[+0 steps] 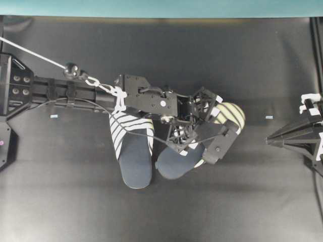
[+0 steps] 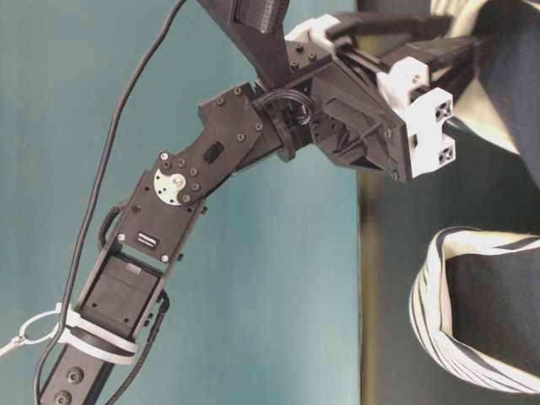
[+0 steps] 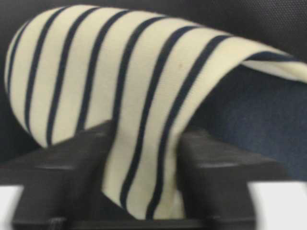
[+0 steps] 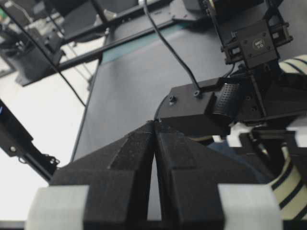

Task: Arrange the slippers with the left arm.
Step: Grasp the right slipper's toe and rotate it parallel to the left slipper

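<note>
Two slippers lie side by side on a black table [image 1: 60, 201], heels toward the bottom of the overhead view. The left slipper [image 1: 132, 151] points straight; the right slipper [image 1: 182, 160] is angled, its toe [image 1: 233, 115] up and to the right. Much of the right slipper is hidden under the left arm [image 1: 146, 98], which reaches in from the left, so only its heel and toe tip show from above. The left gripper [image 3: 144, 165] is mostly closed, its two fingers [image 3: 67, 163] pinching a fold of that slipper's striped top; the wrist view is close and blurred, and the insole behind reads only as dark blue. The right gripper [image 4: 154, 143] stands at the table's right edge, its fingers pressed together on nothing. The table-level view cuts both slippers off at the frame's right side.
</note>
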Controlling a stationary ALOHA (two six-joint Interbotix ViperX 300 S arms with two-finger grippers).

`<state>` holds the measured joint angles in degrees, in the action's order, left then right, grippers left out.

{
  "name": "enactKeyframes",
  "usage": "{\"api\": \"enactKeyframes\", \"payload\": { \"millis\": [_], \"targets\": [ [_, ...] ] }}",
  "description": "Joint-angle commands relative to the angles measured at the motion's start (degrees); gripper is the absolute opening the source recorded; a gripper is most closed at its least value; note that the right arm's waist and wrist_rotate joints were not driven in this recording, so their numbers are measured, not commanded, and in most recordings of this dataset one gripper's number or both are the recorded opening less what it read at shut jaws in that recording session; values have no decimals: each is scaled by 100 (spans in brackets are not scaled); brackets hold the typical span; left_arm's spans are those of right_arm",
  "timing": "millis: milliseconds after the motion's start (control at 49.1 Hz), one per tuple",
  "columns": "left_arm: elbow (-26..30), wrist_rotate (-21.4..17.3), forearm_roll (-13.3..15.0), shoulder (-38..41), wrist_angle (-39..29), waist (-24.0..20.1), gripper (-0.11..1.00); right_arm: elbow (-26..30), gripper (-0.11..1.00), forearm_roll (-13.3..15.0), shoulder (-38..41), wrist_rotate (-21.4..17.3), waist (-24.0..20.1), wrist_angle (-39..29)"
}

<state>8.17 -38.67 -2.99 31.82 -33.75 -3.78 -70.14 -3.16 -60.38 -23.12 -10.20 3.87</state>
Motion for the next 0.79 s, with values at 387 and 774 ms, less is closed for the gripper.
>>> {"api": "enactKeyframes", "payload": {
  "millis": [387,774],
  "targets": [
    [905,3155,-18,-624,-1925,-246,1,44,0,-9,26,-9,0,114],
    [-35,4333,-44,-721,-2030,-334,1,44,0,-9,26,0,0,193]
  ]
}}
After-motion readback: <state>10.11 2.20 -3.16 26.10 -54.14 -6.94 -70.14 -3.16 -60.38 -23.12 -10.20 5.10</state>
